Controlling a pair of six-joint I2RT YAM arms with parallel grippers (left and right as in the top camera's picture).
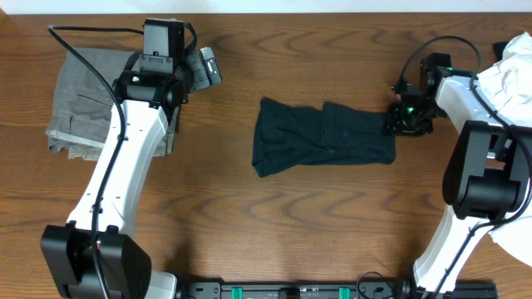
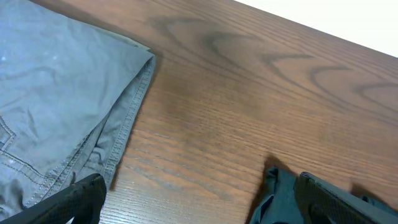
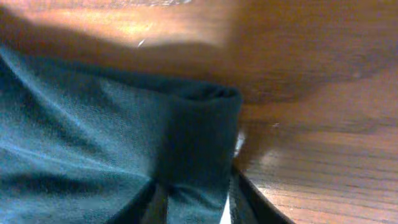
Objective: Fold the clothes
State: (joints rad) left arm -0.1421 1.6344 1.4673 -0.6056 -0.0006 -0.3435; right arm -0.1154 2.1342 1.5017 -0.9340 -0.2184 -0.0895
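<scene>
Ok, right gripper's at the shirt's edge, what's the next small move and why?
Probably raise the right gripper slightly: the right end of the black T-shirt sits bunched between that gripper's fingers, and the shirt lies as a long strip that could fold leftward. The left gripper is open, off by the grey trousers.

Overhead view is bright, even and sharp, with faint soft shadows on the table. Right wrist view is dim and blurred, with warm glare at top; left wrist view is clear
</scene>
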